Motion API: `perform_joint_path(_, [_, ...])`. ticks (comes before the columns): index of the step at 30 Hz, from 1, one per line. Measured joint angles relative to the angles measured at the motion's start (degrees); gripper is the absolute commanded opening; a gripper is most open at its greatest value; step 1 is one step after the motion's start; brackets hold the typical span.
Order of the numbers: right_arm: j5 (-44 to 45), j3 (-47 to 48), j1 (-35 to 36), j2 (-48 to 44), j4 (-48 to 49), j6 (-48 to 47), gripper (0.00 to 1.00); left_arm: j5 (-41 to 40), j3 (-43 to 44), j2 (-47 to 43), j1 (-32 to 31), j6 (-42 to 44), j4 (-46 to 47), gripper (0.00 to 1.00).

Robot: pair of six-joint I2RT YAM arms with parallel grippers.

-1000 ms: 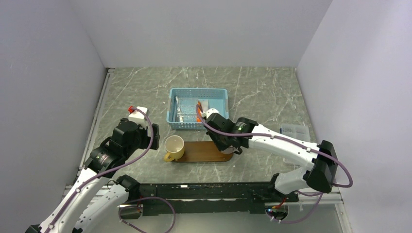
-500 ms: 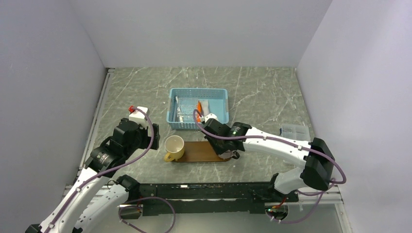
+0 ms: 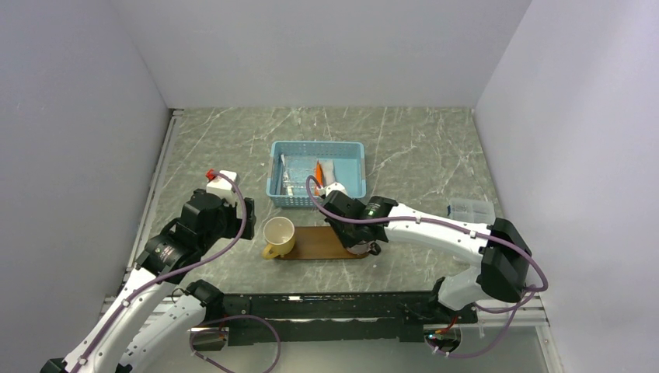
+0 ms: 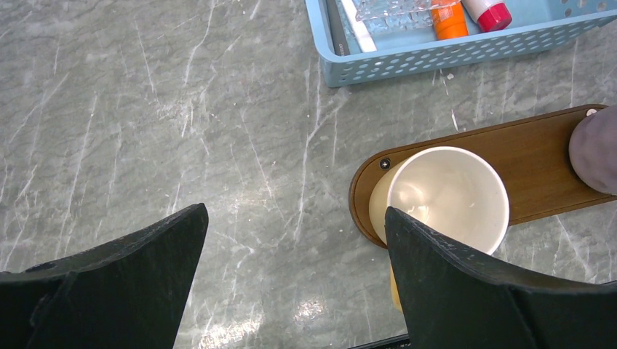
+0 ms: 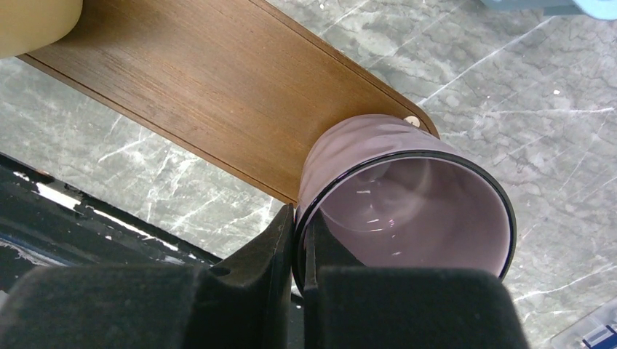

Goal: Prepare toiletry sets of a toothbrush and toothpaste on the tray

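Pinching the rim of an opaque purple mug in the narrowed right gripper (image 5: pixel 298 225), at the right end of the flat dark-brown oval wooden tray (image 5: pixel 204 87). Best lowered level, fully onto the wood, before letting go. Left gripper (image 4: pixel 291 254) spread wide, empty, above a yellow mug (image 4: pixel 447 196). Thin white toothbrush (image 4: pixel 358 25) and small orange toothpaste tube (image 4: pixel 447 13) lying in the light-blue plastic mesh basket (image 3: pixel 316 202), upper centre.

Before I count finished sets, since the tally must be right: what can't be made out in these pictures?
Top view: the right pincer and the purple mug it grips are mostly hidden under the right arm.
Left wrist view: the top edge cuts the basket; toothbrush and toothpaste show only their ends.
Right wrist view: the corner cuts off the yellow cup.
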Motion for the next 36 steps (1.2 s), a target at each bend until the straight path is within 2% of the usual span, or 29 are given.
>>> perform_joint_path(16, [0.2, -1.3, 0.0, 0.0, 0.7, 1.2, 0.00, 0.0, 0.0, 0.0, 0.0, 0.0, 0.0, 0.98])
perform_joint_path(17, [0.3, -1.3, 0.0, 0.0, 0.7, 1.3, 0.02, 0.0, 0.0, 0.0, 0.0, 0.0, 0.0, 0.98])
perform_joint_path(22, [0.6, -1.4, 0.0, 0.0, 0.8, 1.7, 0.25, 0.0, 0.0, 0.0, 0.1, 0.0, 0.0, 0.98])
perform_joint_path(26, [1.2, -1.4, 0.0, 0.0, 1.0, 2.0, 0.33, 0.0, 0.0, 0.0, 0.1, 0.0, 0.0, 0.98])
perform_joint_path(36, [3.9, 0.3, 0.2, -0.2, -0.5, 2.6, 0.42, 0.0, 0.0, 0.2, 0.1, 0.0, 0.0, 0.98])
